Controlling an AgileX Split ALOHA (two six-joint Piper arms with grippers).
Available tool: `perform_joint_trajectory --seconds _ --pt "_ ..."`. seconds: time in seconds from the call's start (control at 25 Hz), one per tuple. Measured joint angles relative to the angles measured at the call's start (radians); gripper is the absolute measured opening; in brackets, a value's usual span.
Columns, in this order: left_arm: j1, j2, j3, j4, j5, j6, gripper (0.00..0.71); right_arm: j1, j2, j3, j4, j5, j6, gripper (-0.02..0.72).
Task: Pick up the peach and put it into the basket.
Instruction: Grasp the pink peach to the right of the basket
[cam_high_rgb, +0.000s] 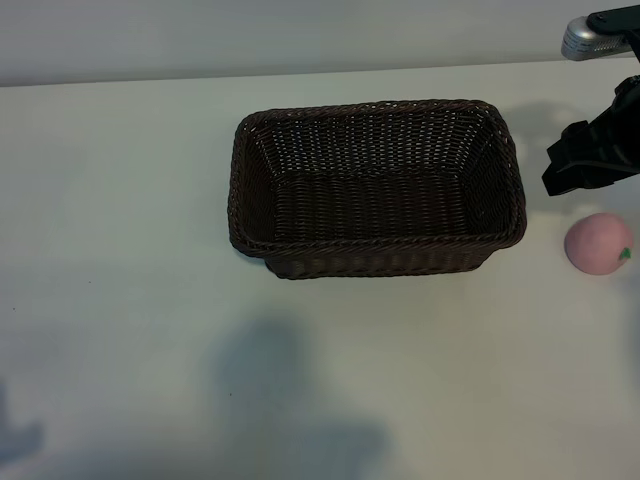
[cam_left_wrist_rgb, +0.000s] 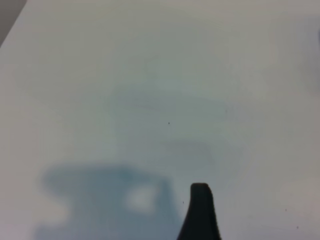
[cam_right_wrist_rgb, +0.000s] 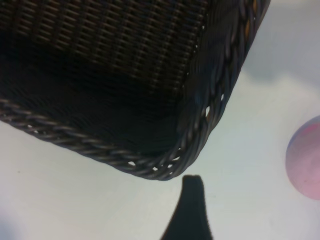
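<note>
At right of the wicker basket (cam_high_rgb: 375, 185), peach (cam_high_rgb: 598, 242) sits on table (cam_high_rgb: 120, 200), just near of right tool (cam_high_rgb: 590, 160), shut, empty. Left tool (cam_left_wrist_rgb: 200, 210) shut, idle. Risk: off-centre descent nudges peach, it rolls away.

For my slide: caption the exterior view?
Peach on table right of empty wicker basket, right gripper closed above it.
</note>
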Motion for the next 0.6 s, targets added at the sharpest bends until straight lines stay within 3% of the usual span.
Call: perform_joint_trajectory --seconds 0.6 --pt "0.000 -0.004 0.056 -0.012 0.040 0.000 0.539 0.000 0.000 0.000 0.000 0.000 0.000 0.594"
